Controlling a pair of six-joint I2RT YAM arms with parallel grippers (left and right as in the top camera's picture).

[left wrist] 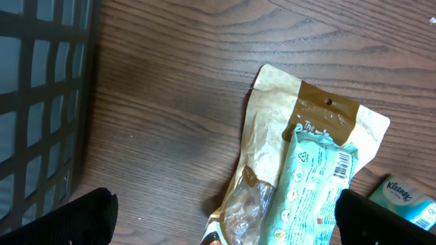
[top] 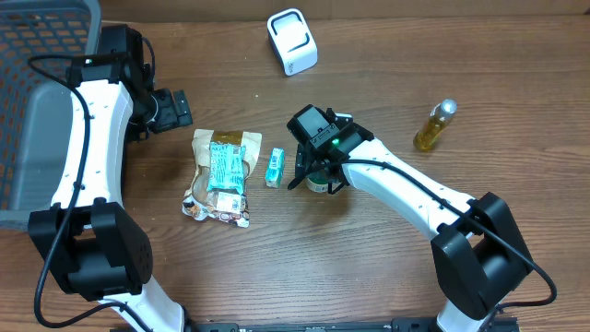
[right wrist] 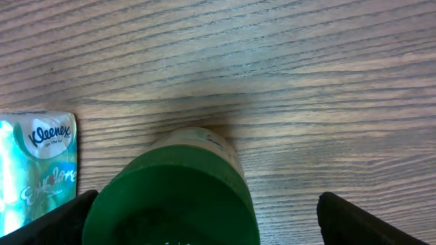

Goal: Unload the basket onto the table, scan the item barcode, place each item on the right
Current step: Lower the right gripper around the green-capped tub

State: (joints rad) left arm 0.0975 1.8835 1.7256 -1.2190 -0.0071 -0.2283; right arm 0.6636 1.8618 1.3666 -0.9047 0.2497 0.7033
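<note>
A green-lidded jar point(top: 318, 183) stands upright at the table's middle. My right gripper point(top: 313, 175) hangs open over it, one finger on each side. In the right wrist view the green lid point(right wrist: 174, 204) fills the gap between the dark fingertips point(right wrist: 357, 221), nearer the left one and apart from the right one. The white barcode scanner point(top: 292, 41) sits at the back. My left gripper point(top: 173, 109) is open and empty, just up-left of a brown pouch point(top: 217, 175) with a teal packet point(left wrist: 310, 194) lying on it; the packet's barcode point(left wrist: 344, 163) faces up.
A small Kleenex pack point(top: 275, 167) lies between the pouch and the jar, also the Kleenex pack point(right wrist: 37, 170) left of the lid. A bottle of yellow liquid point(top: 434, 125) stands at the right. A dark mesh basket point(top: 41, 55) occupies the far left edge.
</note>
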